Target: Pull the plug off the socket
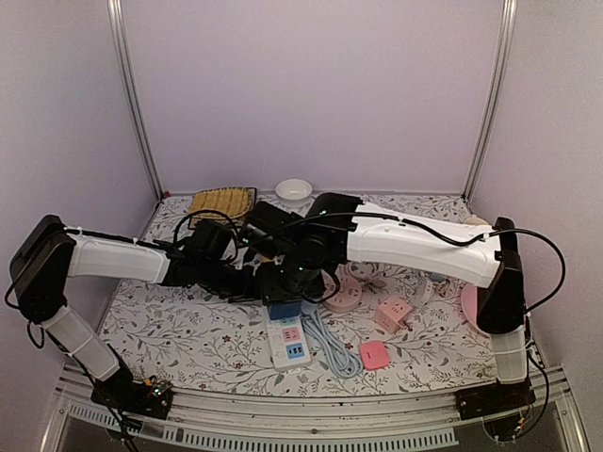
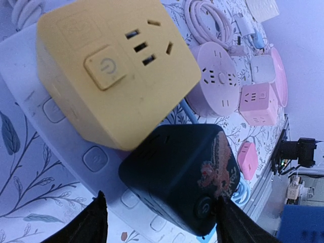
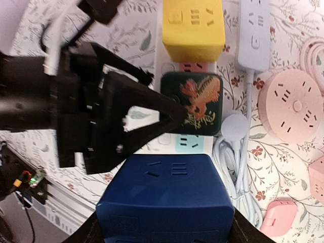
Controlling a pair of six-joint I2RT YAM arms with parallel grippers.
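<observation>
A white power strip (image 1: 290,347) (image 2: 30,81) lies on the flowered table, carrying cube plugs. The blue plug (image 1: 283,309) (image 3: 164,197) is in the air above the strip, and my right gripper (image 3: 164,230) is shut on its two sides. It is lifted off the strip. A black cube with a dragon print (image 2: 177,177) (image 3: 195,104) stands beside a yellow cube (image 2: 116,66) (image 3: 192,30). My left gripper (image 2: 162,220) (image 1: 264,281) stands open astride the black cube. One finger touches its side, and the other hangs apart beside the strip.
A coiled white cable (image 1: 330,344) lies right of the strip. Further right are a round pink socket (image 1: 344,294), a pink cube (image 1: 394,313) and a flat pink plug (image 1: 374,355). A white bowl (image 1: 293,189) and woven mat (image 1: 221,201) sit at the back.
</observation>
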